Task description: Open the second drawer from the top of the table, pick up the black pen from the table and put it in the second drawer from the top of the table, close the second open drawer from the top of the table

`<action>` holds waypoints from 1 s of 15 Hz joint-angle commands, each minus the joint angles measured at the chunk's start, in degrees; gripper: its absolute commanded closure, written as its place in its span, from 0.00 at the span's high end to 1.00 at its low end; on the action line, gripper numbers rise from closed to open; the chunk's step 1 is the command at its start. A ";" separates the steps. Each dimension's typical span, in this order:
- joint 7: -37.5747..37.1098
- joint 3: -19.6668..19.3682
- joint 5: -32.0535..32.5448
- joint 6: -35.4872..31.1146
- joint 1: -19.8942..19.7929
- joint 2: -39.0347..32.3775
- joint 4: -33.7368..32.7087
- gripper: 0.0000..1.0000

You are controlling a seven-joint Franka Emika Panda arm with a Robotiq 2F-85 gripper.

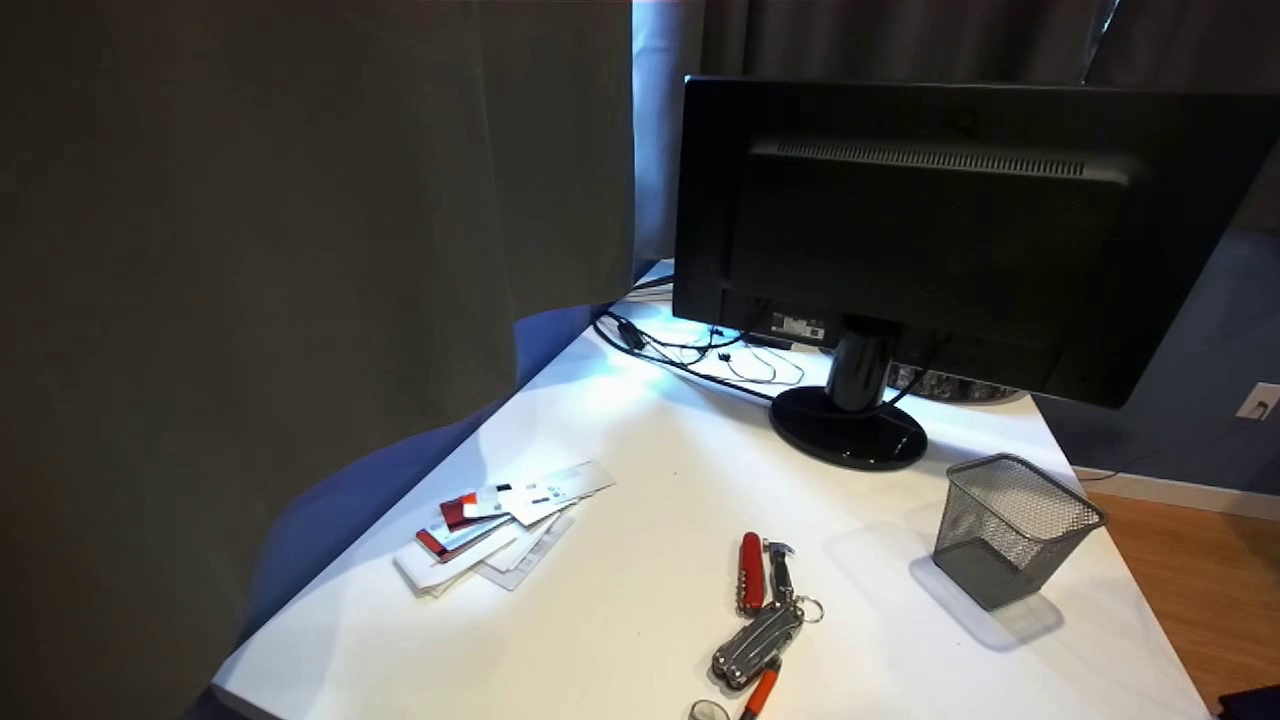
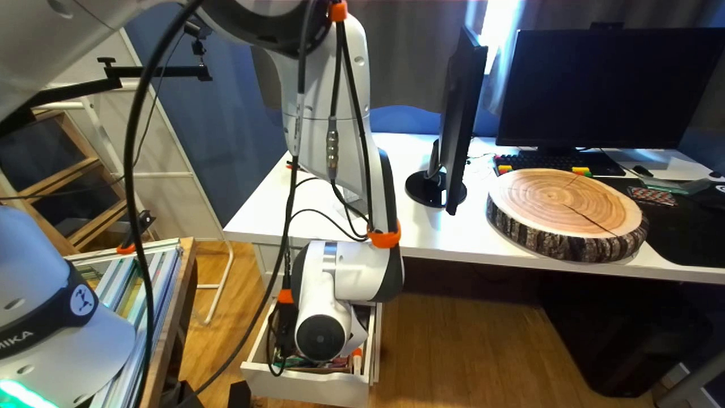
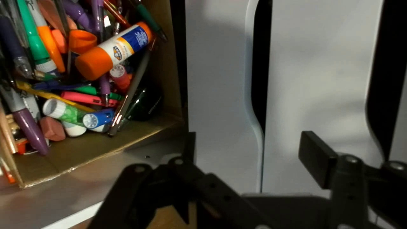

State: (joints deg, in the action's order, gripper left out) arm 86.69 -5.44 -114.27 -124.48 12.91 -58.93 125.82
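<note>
The white table [image 1: 620, 640] spans an exterior view, and its front edge crosses above a pulled-out drawer [image 2: 308, 388]. Which drawer in the stack that is, I cannot tell. In the wrist view a cardboard box [image 3: 79, 163] full of pens, markers and glue sticks fills the open drawer on the left. My gripper [image 3: 252, 149] is open, its fingers wide apart with nothing between them, before two pale drawer fronts [image 3: 219, 79] with curved edges. The arm's wrist hides it in an exterior view. No black pen shows on the table; among the boxed pens I cannot pick it out.
On the table are a red pocketknife [image 1: 751, 573], a multitool [image 1: 758, 640], a mesh cup [image 1: 1010, 530], papers [image 1: 490, 530] and a monitor [image 1: 900, 240]. A thick wood slab [image 2: 566, 209] stands farther along. A wooden crate [image 2: 170, 317] is beside the open drawer.
</note>
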 commanded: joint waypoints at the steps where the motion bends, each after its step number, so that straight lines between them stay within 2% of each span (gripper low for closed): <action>1: -1.91 -1.05 3.41 -3.66 0.84 8.05 7.17 1.00; 9: -5.19 -0.66 10.21 -14.39 1.45 21.85 17.11 1.00; 15: -15.04 2.67 17.82 -22.62 2.25 32.15 23.79 1.00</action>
State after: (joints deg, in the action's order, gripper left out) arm 78.20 -4.46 -100.70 -142.80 13.91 -33.67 144.81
